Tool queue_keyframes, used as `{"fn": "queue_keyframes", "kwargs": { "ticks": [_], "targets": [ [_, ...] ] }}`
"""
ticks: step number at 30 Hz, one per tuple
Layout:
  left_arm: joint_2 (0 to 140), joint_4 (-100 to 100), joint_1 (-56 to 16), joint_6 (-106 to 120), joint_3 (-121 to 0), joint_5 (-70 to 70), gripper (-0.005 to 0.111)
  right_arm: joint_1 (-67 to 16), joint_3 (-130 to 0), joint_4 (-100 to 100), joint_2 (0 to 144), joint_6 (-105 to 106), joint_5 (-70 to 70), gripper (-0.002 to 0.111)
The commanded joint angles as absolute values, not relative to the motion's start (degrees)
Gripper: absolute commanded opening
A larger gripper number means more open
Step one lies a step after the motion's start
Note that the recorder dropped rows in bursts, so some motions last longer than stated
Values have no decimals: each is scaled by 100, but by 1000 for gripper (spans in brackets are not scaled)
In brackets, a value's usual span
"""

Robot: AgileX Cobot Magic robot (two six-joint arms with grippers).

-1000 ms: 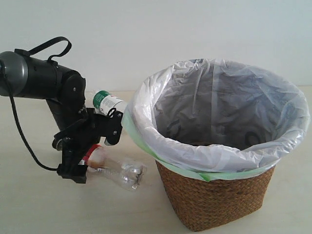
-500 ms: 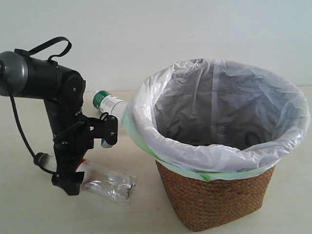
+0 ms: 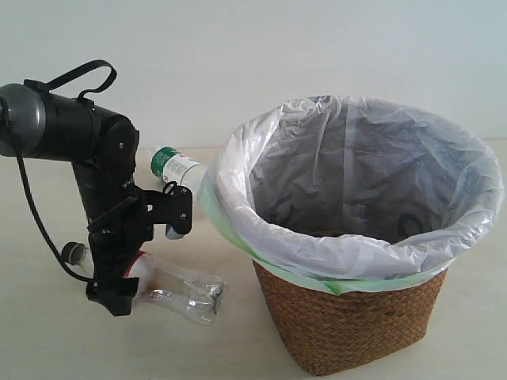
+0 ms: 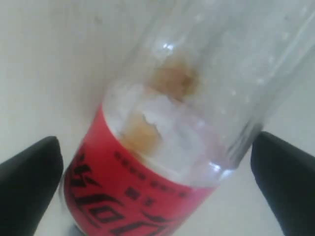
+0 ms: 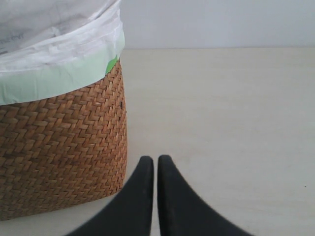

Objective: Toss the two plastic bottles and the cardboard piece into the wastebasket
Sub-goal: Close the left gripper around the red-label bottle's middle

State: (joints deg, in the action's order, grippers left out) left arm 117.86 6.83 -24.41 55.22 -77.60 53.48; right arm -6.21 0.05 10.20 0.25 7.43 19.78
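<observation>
The big brown wastebasket (image 3: 348, 324) with a white bag (image 3: 238, 182) stands on the table (image 3: 47, 340); the left claw (image 4: 156, 142) is wide open, one finger on each side of the red-label bottle (image 3: 182, 291), not squeezing it; that bottle lies beside the basket; the green-cap bottle (image 3: 173, 166) lies behind, partly hidden by the bag; the right claw (image 5: 156, 164) is closed and empty beside the basket.

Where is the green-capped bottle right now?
In the exterior view the green-capped bottle lies left of the wastebasket, behind the left arm, one end hidden by the bag.
</observation>
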Motion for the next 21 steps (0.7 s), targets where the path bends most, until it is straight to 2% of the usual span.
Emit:
{"fn": "queue_keyframes", "kwargs": {
  "ticks": [1,21],
  "targets": [
    [11846,687,-2437,5475,-7736,5427,96,-587,0,981,0,766,1931,0],
    [11846,687,-2437,5240,-7736,5079,96,-587,0,981,0,766,1931,0]
  ]
}}
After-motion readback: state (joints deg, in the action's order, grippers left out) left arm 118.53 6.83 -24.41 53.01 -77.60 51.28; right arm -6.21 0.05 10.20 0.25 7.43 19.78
